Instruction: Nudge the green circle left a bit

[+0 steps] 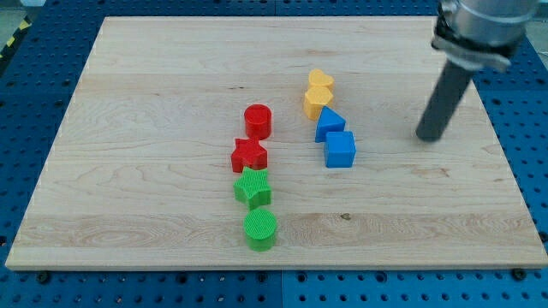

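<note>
Sitting way out toward the view's right, my tip [428, 137] is resting on bare wood and touching nothing, so it's not pushing or holding anything at all right now, it's just a plain rod end with no jaws to speak of. From my tip, the green circle [260, 228] is lying well off toward the view's left and down toward the view's bottom, the last block in a little column. Going up from it, the green star [253, 186], the red star [249, 155] and the red cylinder [258, 121] are stacking up the line, all of them left of my tip. Nearer to my tip, the blue cube [340, 149], a blue wedge-ish block [329, 122] and two yellow blocks [318, 92] are sitting in between. Thing that matters here, I'm guessing: the push is going leftward, and my tip is already hanging on the circle's right side, so it only needs dropping toward the view's bottom, passing below the blue cube, then coming in level with the circle. Watching for the green star though, it's nearly touching the circle's top edge.
</note>
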{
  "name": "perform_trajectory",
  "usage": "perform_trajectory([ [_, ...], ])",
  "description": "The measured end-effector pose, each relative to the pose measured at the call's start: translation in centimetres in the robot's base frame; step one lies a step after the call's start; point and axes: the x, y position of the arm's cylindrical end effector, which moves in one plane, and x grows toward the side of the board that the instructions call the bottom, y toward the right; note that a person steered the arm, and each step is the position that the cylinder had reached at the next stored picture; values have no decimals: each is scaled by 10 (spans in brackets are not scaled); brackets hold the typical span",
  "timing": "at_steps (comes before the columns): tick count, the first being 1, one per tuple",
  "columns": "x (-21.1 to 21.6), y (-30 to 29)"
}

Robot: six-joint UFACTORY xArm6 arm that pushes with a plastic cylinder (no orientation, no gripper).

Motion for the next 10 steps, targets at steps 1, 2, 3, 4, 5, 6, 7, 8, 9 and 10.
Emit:
perform_trajectory([
  [1,61,0],
  [2,118,-10],
  [3,137,-38],
  [4,137,-78],
  [5,137,-123],
  [6,136,-125],
  [7,136,-151],
  [8,136,-173],
  [9,136,-179],
  [10,136,-201],
])
